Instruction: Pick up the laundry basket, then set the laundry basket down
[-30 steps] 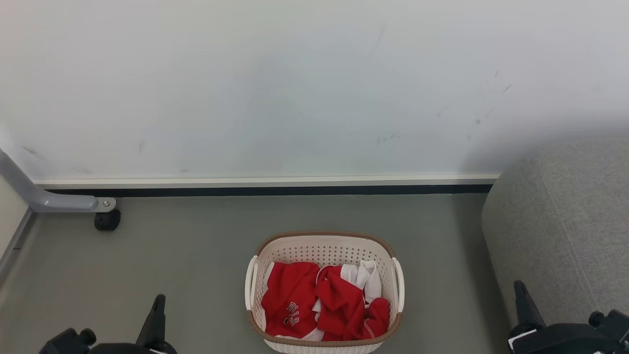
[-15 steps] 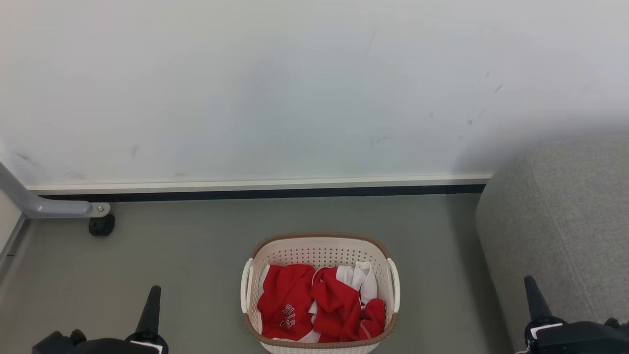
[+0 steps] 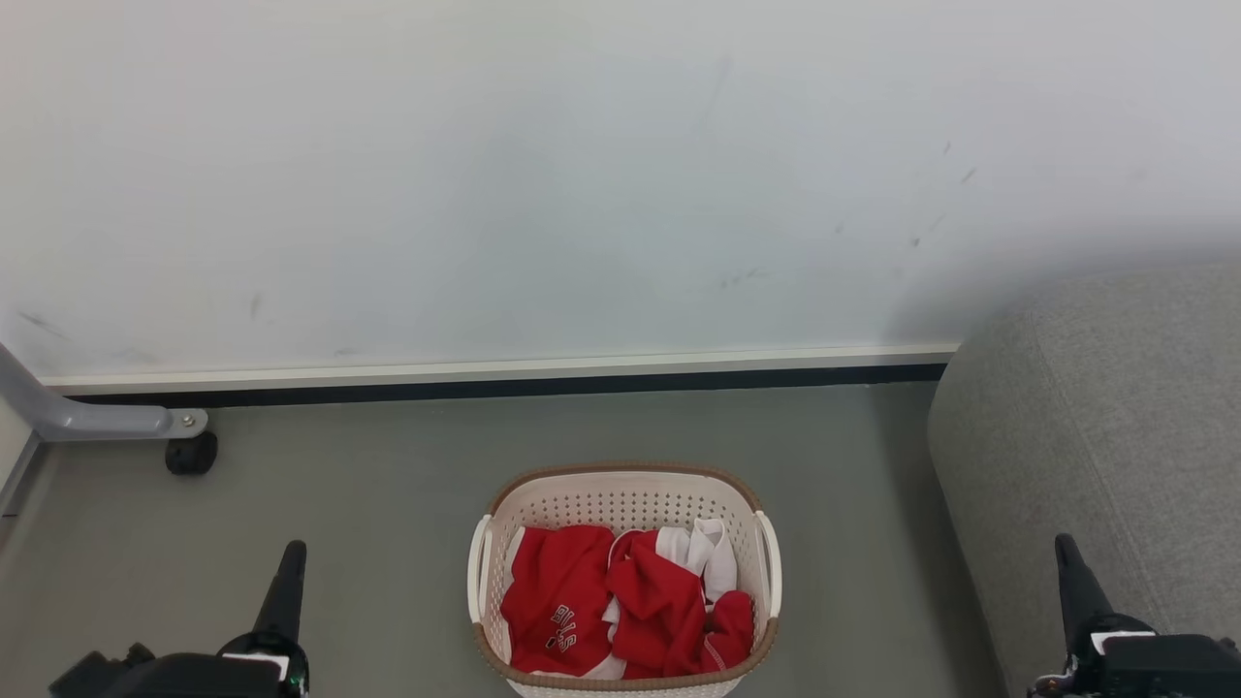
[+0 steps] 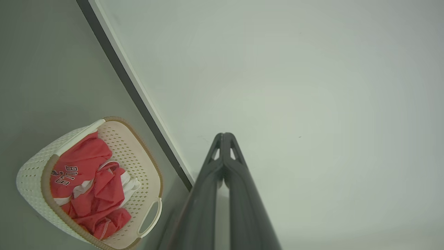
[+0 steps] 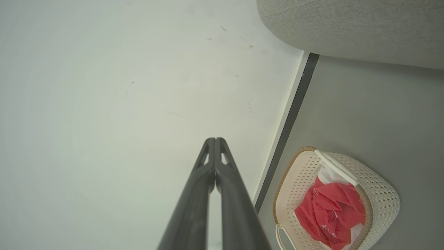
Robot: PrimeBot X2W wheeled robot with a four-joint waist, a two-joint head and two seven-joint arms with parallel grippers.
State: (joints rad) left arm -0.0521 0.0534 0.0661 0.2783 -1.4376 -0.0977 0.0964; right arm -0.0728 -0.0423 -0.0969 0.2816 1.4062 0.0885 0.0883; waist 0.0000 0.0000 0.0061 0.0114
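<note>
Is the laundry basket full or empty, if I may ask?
Partly full: crumpled red and white clothes lie inside the laundry basket.

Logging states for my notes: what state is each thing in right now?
laundry basket: upright on the floor, not gripped.
red and white clothes: crumpled inside the basket.
left gripper: shut, empty, apart from the basket.
right gripper: shut, empty, apart from the basket.

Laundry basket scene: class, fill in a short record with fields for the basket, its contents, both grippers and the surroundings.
Basket: laundry basket upright on the grey floor, touched by neither gripper
Contents: red and white clothes
Left arm: left gripper shut, holding nothing, left of the basket
Right arm: right gripper shut, holding nothing, right of the basket, in front of the grey sofa
Behind: white wall
</note>
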